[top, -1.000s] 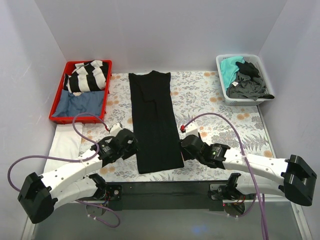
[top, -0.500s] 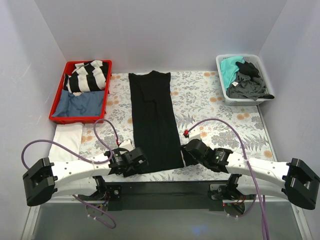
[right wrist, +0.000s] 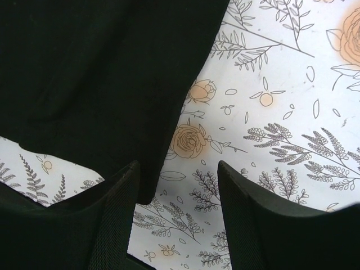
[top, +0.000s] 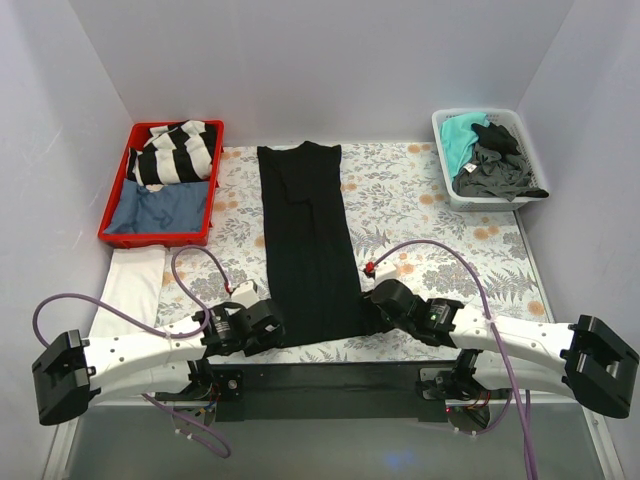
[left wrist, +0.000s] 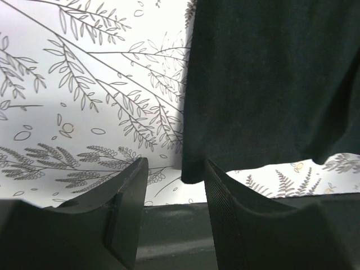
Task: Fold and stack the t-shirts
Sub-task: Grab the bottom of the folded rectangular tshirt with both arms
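A plain black t-shirt (top: 308, 240) lies folded into a long strip down the middle of the floral cloth. My left gripper (top: 268, 325) sits at its near left corner, open; that corner (left wrist: 194, 169) reaches in between the fingertips, right by the right-hand finger (left wrist: 225, 225). My right gripper (top: 377, 305) is at the near right corner, open wide; the corner (right wrist: 149, 185) lies beside its left finger (right wrist: 115, 225), with bare cloth in the gap. A teal t-shirt (top: 460, 135) and a dark grey t-shirt (top: 495, 172) lie in the white bin (top: 446, 185).
A red tray (top: 112, 232) at the back left holds a striped garment (top: 178, 152) and a blue one (top: 160, 207). A white folded cloth (top: 130, 285) lies left of the floral cloth. The table's dark front edge (left wrist: 174, 225) runs just under the left gripper.
The left arm swung down from beside the shirt's left edge to its near left corner. The right gripper shifted slightly nearer along the right edge. The shirt has not moved.
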### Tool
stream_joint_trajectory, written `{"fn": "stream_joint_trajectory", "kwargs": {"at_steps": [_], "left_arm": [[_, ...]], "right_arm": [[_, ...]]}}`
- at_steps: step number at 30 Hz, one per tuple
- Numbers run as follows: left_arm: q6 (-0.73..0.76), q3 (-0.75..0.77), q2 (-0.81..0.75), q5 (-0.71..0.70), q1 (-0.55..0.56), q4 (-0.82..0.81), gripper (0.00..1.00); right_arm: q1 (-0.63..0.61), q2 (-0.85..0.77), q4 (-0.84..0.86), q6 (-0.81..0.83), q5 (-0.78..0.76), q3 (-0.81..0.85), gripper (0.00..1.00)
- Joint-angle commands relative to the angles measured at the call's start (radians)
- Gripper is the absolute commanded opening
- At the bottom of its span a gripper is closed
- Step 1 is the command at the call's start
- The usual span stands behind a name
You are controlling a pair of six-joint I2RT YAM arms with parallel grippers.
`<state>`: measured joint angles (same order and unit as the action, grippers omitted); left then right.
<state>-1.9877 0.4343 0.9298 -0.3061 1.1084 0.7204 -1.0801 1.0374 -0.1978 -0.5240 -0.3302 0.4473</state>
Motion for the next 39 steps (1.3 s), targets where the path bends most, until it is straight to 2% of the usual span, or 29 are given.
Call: {"fn": "stream_joint_trajectory", "kwargs": {"at_steps": [1,7,21,30,31,34,35,38,39], "left_arm": [[-0.352,-0.042,-0.038,-0.014,0.004,-0.032,0.43],[-0.339,-0.046,-0.086,-0.034,0.004,-0.062,0.43],[-0.35,-0.095,-0.023,-0.022,0.004,-0.153,0.44],[-0.373,-0.161,-0.048,-0.004,0.004,-0.19,0.43],[-0.376,-0.164,-0.049,0.002,0.002,-0.188,0.43],[-0.378,-0.17,-0.051,0.007,0.004,-0.184,0.34],[-0.376,-0.17,-0.051,0.007,0.002,-0.182,0.28],[-0.381,-0.166,-0.052,0.004,0.004,-0.161,0.11],[-0.382,-0.166,-0.055,0.001,0.002,-0.154,0.0]], "right_arm": [[0.0,0.007,0.06,-0.018,0.033,-0.021,0.63],[-0.015,-0.002,0.086,-0.027,0.059,-0.025,0.63],[-0.046,0.095,0.166,-0.071,0.106,-0.081,0.59],[-0.053,0.102,0.144,-0.12,0.112,-0.11,0.28],[-0.053,0.099,0.141,-0.123,0.112,-0.113,0.2],[-0.053,0.09,0.111,-0.133,0.099,-0.114,0.04],[-0.053,0.087,0.104,-0.133,0.094,-0.116,0.02],[-0.053,0.07,0.089,-0.136,0.086,-0.117,0.01],[-0.053,0.064,0.087,-0.136,0.085,-0.117,0.01]]}}
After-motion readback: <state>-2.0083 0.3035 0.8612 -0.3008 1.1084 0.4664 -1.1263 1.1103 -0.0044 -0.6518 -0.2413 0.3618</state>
